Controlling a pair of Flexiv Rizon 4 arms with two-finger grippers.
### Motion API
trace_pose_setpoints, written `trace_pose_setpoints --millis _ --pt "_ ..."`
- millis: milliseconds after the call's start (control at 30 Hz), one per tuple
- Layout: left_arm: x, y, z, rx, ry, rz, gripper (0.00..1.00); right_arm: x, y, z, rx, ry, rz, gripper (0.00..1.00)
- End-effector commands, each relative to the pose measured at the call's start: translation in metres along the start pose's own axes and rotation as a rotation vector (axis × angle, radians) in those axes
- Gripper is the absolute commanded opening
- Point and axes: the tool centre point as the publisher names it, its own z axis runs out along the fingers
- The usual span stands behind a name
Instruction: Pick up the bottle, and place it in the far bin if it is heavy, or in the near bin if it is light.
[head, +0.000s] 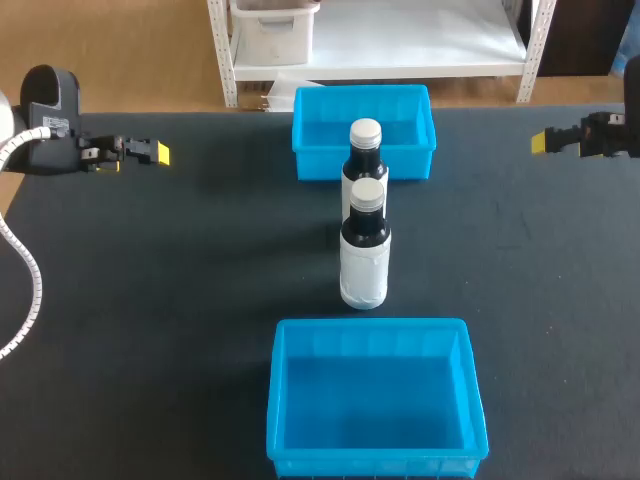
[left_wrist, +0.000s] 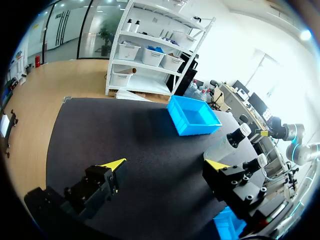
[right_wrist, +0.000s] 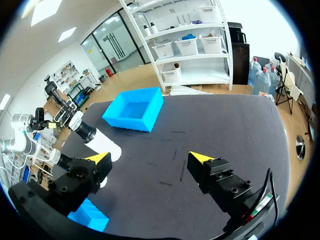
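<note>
Two dark bottles with white labels and pale caps stand upright mid-table, one behind the other. The far bottle (head: 365, 150) (left_wrist: 227, 145) (right_wrist: 96, 138) is right in front of the far blue bin (head: 318, 128) (left_wrist: 192, 116) (right_wrist: 134, 109). The near bottle (head: 364, 250) stands between it and the near blue bin (head: 375, 400) (right_wrist: 87, 214). My left gripper (head: 158, 153) (left_wrist: 166, 165) hovers open at the far left. At the far right my right gripper (head: 545, 141) (right_wrist: 150, 158) is also open. Neither holds anything, and both are well away from the bottles.
The black tabletop (head: 180, 300) lies bare on both sides of the bottles and bins. Both bins hold nothing.
</note>
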Motion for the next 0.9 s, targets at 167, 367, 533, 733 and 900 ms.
trace_pose_setpoints --millis 167,367,533,733,900 --pt "0.0 0.0 0.0 0.0 0.0 0.0 1.0 0.001 0.001 -0.001 0.005 -0.001 0.001 1.0" --pt "0.0 0.0 0.0 0.0 0.0 0.0 1.0 0.001 0.001 -0.001 0.005 -0.001 0.001 1.0" --pt "0.0 0.0 0.0 0.0 0.0 0.0 1.0 0.0 0.003 -0.001 -0.056 -0.003 -0.046 1.0" --pt "0.0 0.0 0.0 0.0 0.0 0.0 1.0 0.003 0.024 -0.01 -0.4 0.09 -0.538 1.0" --pt "0.0 0.0 0.0 0.0 0.0 0.0 1.0 0.008 0.026 -0.014 -0.444 0.188 -0.704 1.0"
